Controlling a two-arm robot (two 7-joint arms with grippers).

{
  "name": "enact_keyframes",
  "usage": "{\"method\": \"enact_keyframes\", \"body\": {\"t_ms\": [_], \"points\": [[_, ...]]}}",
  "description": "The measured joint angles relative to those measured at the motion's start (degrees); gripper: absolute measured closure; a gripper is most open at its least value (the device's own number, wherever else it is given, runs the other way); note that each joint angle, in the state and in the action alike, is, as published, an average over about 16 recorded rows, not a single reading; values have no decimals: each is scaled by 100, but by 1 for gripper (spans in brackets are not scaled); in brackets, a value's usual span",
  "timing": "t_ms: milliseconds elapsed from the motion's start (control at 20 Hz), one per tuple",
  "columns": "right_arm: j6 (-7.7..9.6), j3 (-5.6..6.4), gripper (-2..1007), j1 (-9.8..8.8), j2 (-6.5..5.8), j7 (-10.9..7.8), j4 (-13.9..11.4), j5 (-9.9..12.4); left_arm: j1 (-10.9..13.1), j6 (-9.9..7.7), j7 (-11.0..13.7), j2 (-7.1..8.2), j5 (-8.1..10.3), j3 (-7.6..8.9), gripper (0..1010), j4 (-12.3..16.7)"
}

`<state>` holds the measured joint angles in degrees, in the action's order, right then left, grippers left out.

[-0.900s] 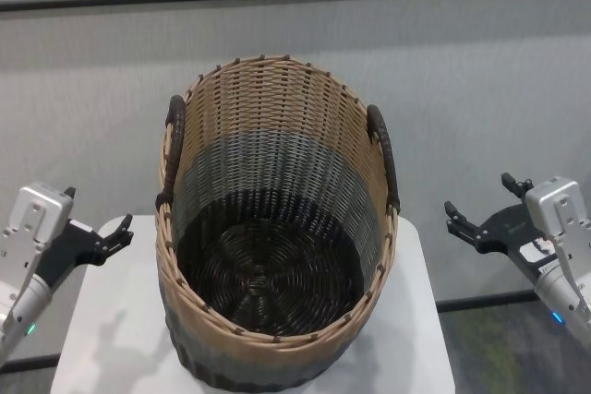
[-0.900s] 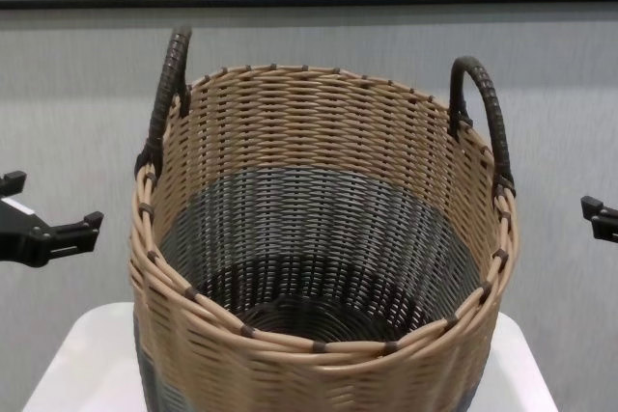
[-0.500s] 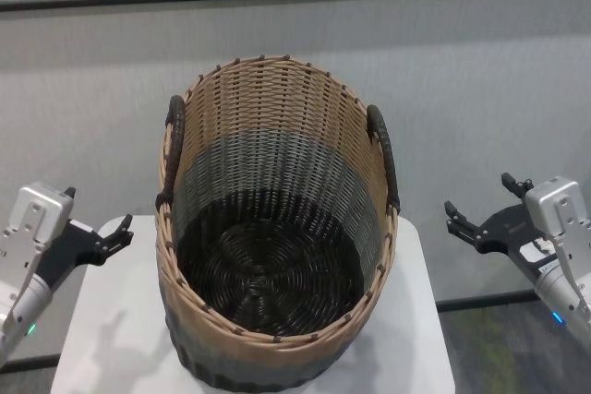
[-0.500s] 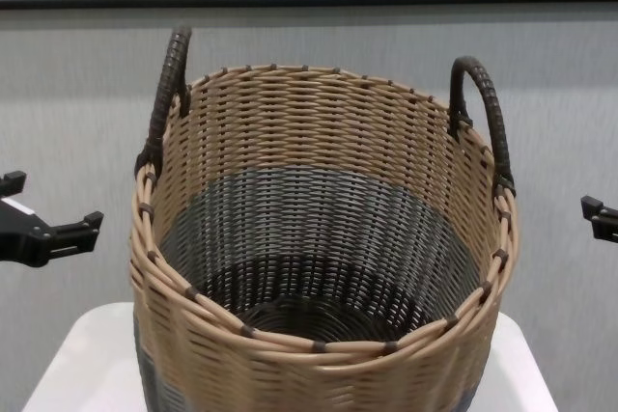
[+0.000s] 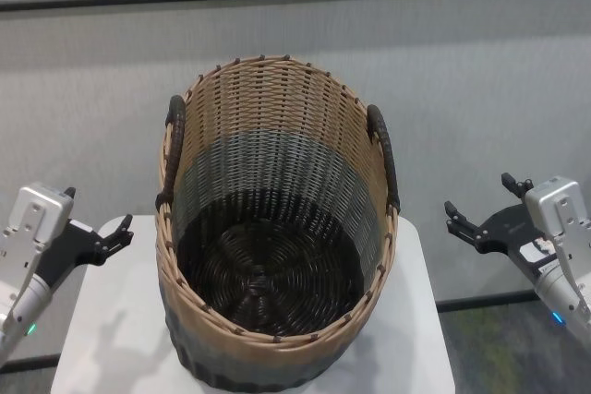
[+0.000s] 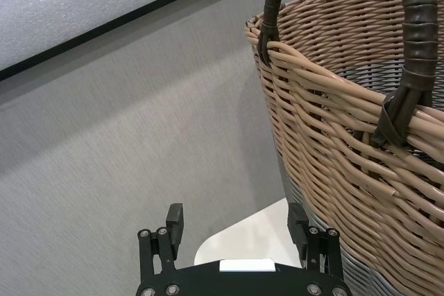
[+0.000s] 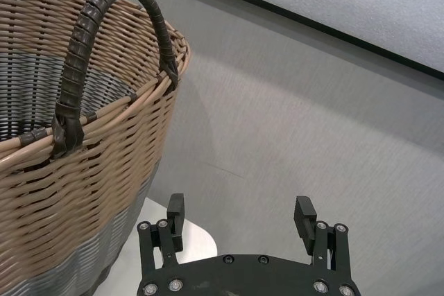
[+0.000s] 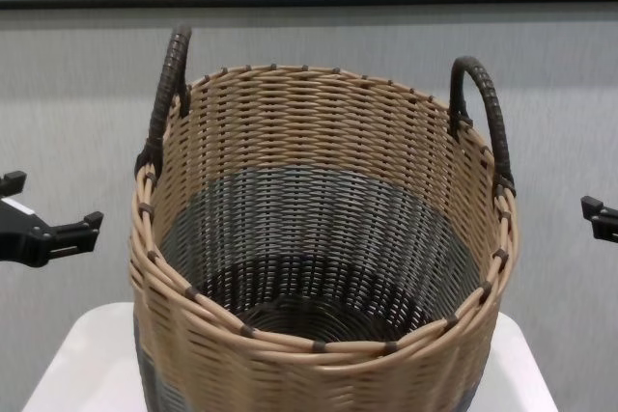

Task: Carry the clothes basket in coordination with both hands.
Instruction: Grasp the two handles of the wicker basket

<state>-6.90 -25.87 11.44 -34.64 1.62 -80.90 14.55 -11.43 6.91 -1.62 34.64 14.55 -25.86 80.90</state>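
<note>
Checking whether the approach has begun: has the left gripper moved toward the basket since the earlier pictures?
No. The left gripper sits at the same spot beside the white table corner, clear of the clothes basket.

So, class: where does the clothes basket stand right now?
In the head view the clothes basket stands centred on the white table, between the open left gripper and open right gripper, touching neither.

head: high, looking down into basket [image 5: 275,237] | chest: lower, closer, above rim | wrists: flank it, facing handles | all share basket
</note>
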Motion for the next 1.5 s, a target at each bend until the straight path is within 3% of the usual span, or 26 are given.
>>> {"method": "enact_keyframes", "body": {"t_ms": [1500], "points": [[0, 0, 2, 0, 0, 0, 0, 0, 0, 0, 0, 0, 0, 0, 11, 0]]}}
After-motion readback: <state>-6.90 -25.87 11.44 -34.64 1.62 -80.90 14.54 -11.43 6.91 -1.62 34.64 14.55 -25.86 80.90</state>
